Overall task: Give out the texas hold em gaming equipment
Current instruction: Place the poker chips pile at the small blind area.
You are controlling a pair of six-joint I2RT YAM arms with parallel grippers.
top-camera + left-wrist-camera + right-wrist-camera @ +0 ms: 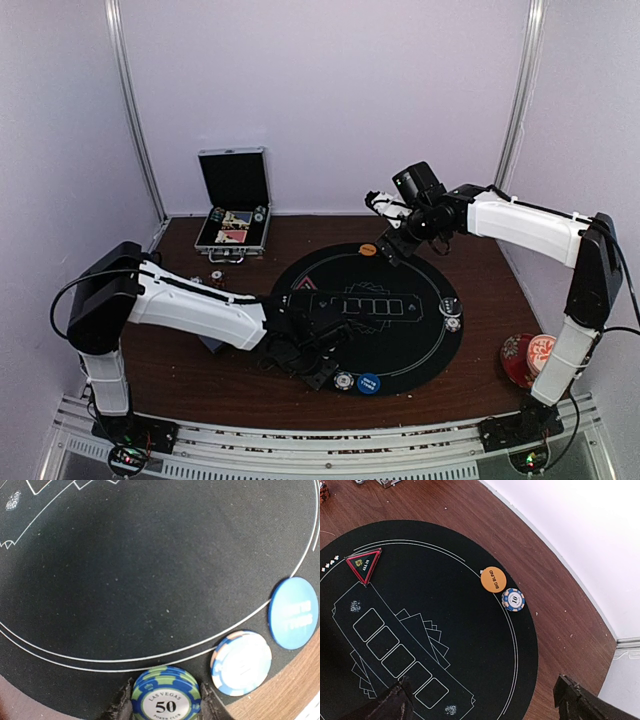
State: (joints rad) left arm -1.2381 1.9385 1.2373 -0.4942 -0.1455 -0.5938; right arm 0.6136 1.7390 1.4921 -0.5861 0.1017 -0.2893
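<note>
My left gripper (322, 372) is at the near edge of the round black mat (420, 345). In the left wrist view its fingers (120, 707) press both sides of a small stack of blue-green "50" chips (166, 700). A white-and-blue chip (241, 662) and a blue button disc (294, 612) lie just to its right. My right gripper (393, 240) hangs open and empty above the mat's far edge. Below it lie an orange button disc (493, 579), a "10" chip (513, 600) and the red triangle marker (364, 565).
An open metal case (235, 205) with cards and chips stands at the back left. A few loose chips (215, 278) lie in front of it. Another chip (452, 322) sits on the mat's right side. A red floral cup and saucer (525, 355) stand by the right arm's base.
</note>
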